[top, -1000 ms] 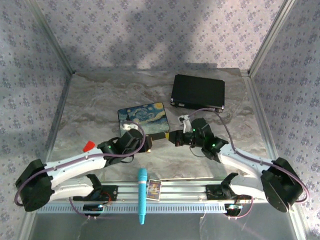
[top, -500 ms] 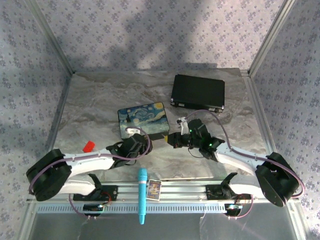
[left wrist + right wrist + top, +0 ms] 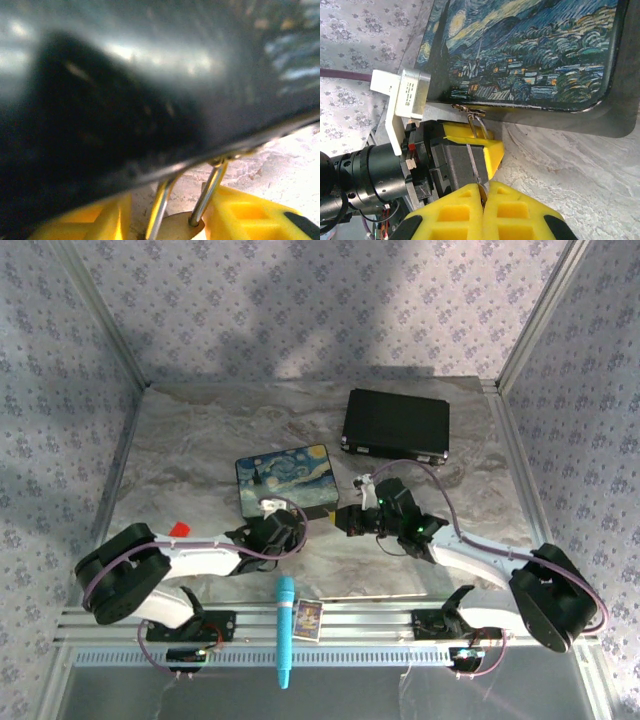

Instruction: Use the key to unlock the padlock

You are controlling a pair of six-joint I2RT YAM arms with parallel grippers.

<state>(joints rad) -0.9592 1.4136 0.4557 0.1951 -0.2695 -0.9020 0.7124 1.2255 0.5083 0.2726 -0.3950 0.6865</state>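
1. Left end effector [image 3: 167, 219] straddles the padlock [image 3: 176, 228], which hangs from the painted box [image 3: 530, 55] near the middle of the surface [image 3: 200, 450]; whether it is gripping, I cannot tell.
2. Right end effector [image 3: 482, 197] pinches the key [image 3: 474, 167] just beside the padlock. This looks like the insertion step, and the next move calls for fine alignment with the keyhole.

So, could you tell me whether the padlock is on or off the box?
On: the padlock shackle hangs from the box latch.

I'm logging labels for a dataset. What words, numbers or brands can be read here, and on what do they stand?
No text here is legible.
Rows of tiny print on the white block: too small to read.
Print on the card at the near rail: too blurred to read.
Lid of the painted box: a picture only, no words.
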